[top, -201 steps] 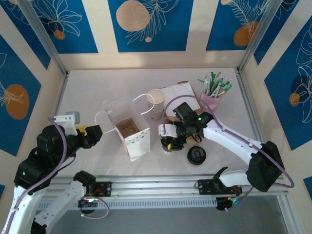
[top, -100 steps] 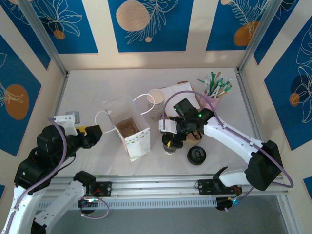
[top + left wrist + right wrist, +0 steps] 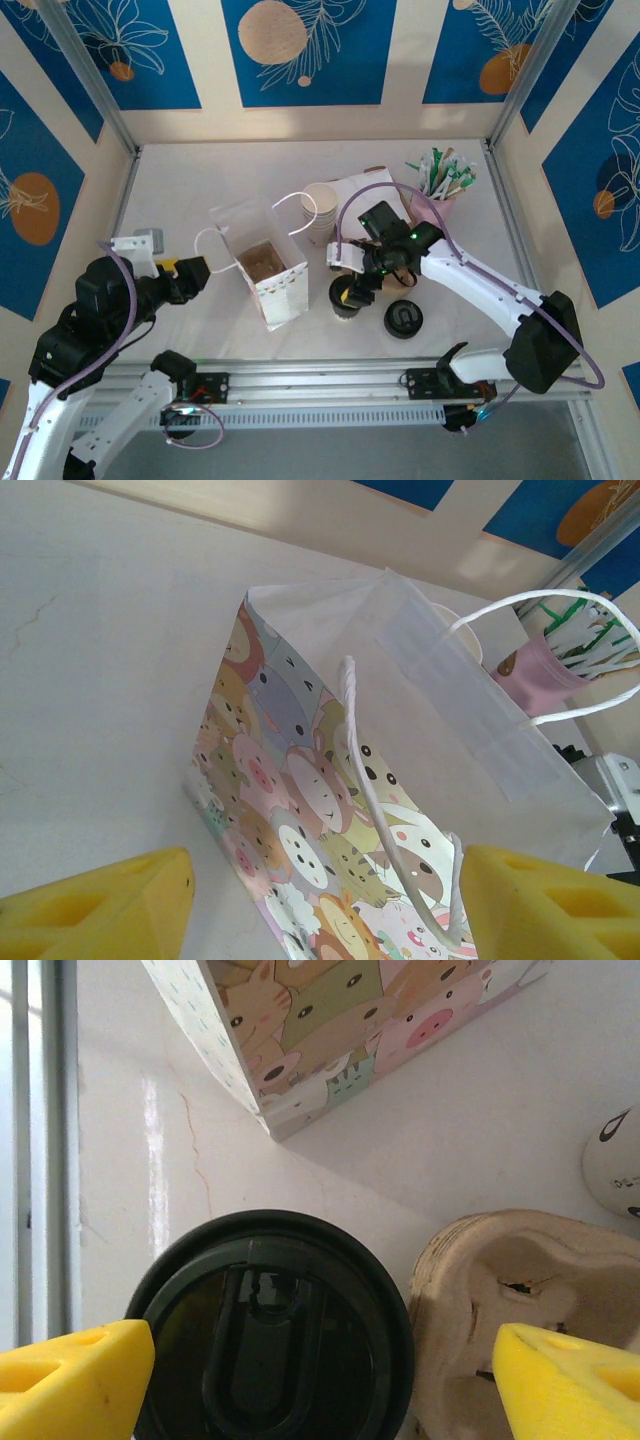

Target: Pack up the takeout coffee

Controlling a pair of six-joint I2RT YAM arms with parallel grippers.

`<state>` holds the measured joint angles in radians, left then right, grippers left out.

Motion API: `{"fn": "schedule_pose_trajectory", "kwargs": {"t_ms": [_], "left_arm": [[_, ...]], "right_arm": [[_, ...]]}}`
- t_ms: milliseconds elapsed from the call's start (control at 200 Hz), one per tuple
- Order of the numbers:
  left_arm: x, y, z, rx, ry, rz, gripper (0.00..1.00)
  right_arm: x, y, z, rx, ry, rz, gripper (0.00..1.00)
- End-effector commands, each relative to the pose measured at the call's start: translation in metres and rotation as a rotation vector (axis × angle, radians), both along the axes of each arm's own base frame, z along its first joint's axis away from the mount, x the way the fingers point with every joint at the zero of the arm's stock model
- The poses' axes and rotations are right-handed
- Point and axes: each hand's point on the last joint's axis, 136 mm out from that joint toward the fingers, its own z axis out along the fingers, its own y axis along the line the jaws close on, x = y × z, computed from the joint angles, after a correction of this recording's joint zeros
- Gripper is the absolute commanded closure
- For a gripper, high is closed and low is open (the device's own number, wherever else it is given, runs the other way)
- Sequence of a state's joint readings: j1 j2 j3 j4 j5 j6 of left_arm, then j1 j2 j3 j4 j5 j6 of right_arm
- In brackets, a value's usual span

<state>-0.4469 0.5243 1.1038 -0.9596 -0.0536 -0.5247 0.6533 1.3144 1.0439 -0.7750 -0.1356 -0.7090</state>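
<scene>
The takeout coffee (image 3: 342,302), a cream cup under a round black lid (image 3: 270,1330), stands on the table just right of the paper bag (image 3: 262,262). My right gripper (image 3: 354,286) hangs over it, open. Its yellow fingertips (image 3: 75,1380) straddle the lid; the left one is at the lid's edge, the right one is out over a cardboard cup carrier (image 3: 520,1280). My left gripper (image 3: 188,274) is open at the bag's left side. In its wrist view the bag's cartoon-animal face (image 3: 320,810) and white handle loop lie ahead of the fingers (image 3: 100,910).
A loose flat black lid (image 3: 403,319) lies right of the coffee. A stack of cream cups (image 3: 320,210) lies behind it beside white paper (image 3: 368,188). A pink cup of stirrers (image 3: 437,198) stands at the back right. The bag's mouth is open upward.
My right gripper has drawn back a little from the coffee, so more of the black lid shows. The left arm and the bag have not moved.
</scene>
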Motion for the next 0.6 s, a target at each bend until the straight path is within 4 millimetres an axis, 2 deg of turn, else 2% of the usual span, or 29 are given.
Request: {"fn": "schedule_pose_trajectory", "kwargs": {"t_ms": [0, 85, 135, 245, 315, 460, 515, 590], "left_arm": [[0.001, 0.005, -0.003, 0.004, 0.011, 0.028, 0.29], [0.000, 0.007, -0.002, 0.014, 0.008, 0.033, 0.29], [-0.001, 0.008, -0.001, 0.020, 0.005, 0.038, 0.29], [-0.001, 0.011, -0.001, 0.031, 0.001, 0.044, 0.29], [-0.002, 0.012, -0.001, 0.038, -0.002, 0.047, 0.29], [-0.002, 0.014, -0.001, 0.049, -0.003, 0.054, 0.29], [-0.002, 0.014, -0.002, 0.051, -0.003, 0.055, 0.29], [-0.001, 0.014, -0.003, 0.055, -0.002, 0.055, 0.29]], "right_arm": [[-0.003, 0.004, 0.023, 0.073, 0.019, -0.036, 0.12], [-0.003, 0.002, 0.032, 0.110, 0.011, -0.067, 0.08], [-0.005, 0.000, 0.040, 0.147, 0.023, -0.084, 0.00], [0.002, -0.011, 0.050, 0.195, 0.063, -0.173, 0.01], [0.004, -0.018, 0.044, 0.176, 0.080, -0.208, 0.01], [-0.002, -0.021, 0.026, 0.099, 0.054, -0.148, 0.00], [-0.005, -0.020, 0.024, 0.101, 0.038, -0.110, 0.07], [-0.014, -0.017, 0.021, 0.116, 0.025, -0.042, 0.09]]}}
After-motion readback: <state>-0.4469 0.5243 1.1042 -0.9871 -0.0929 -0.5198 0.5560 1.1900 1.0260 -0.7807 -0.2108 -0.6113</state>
